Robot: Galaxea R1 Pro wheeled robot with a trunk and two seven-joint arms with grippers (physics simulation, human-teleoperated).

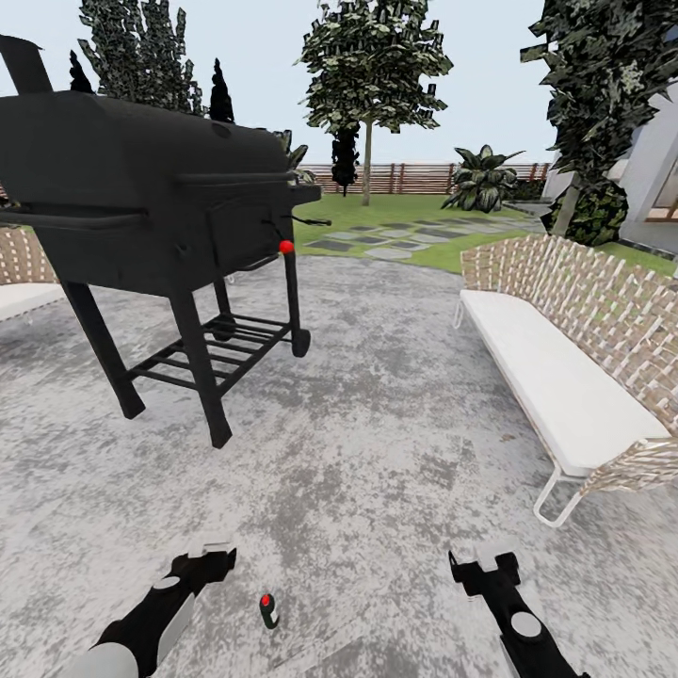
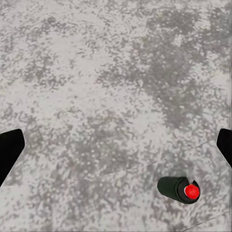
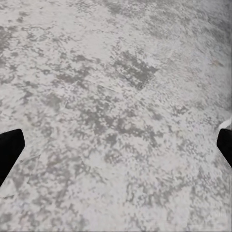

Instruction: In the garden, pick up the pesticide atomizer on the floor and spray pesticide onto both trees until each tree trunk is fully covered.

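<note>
Atomizer (image 1: 269, 611) lies untouched on the paving between the left gripper (image 1: 202, 561) and right gripper (image 1: 482, 568), both spread apart; spraying remains.

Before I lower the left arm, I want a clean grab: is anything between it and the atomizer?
Nothing visible: only bare floor lies between the open left end effector and the atomizer.
</note>
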